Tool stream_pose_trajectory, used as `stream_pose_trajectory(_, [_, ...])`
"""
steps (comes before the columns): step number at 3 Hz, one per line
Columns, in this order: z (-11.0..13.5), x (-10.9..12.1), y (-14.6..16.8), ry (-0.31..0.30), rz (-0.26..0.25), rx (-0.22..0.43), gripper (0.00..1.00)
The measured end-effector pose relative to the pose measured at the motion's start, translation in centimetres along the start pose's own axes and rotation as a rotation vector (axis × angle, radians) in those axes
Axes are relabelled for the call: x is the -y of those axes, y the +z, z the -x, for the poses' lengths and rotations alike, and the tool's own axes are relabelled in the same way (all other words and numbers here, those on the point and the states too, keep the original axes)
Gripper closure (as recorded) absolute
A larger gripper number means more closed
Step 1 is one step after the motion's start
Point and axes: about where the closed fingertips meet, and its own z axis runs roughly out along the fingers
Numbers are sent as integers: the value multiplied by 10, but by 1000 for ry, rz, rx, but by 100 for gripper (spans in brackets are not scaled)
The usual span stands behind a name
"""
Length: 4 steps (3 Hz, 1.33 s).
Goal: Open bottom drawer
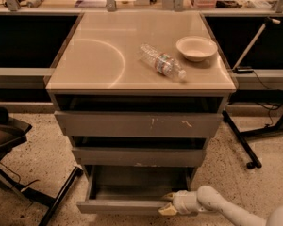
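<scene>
White two-finger gripper (164,205), at the end of a white arm (217,205) entering from the lower right, closes over the top lip of the bottom drawer (132,189) near the right end of its front: one cream finger lies inside the tray, the other against the outer face. The plain grey, handleless drawer stands partly drawn out at the foot of the grey cabinet with a beige top (94,55), its shallow grey tray exposed and apparently empty. The step in hand appears to be the pull itself. The next move calls for a straight draw outward along the drawer's run, the grip held on the lip. Above it, the mid-width grey front (137,157) and the wide scratched grey front (137,125) each jut slightly less.
</scene>
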Motion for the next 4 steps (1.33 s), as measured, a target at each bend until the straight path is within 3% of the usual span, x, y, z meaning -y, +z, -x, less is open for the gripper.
stream_pose_trajectory(4, [-9, -24, -9, 9, 4, 12, 100])
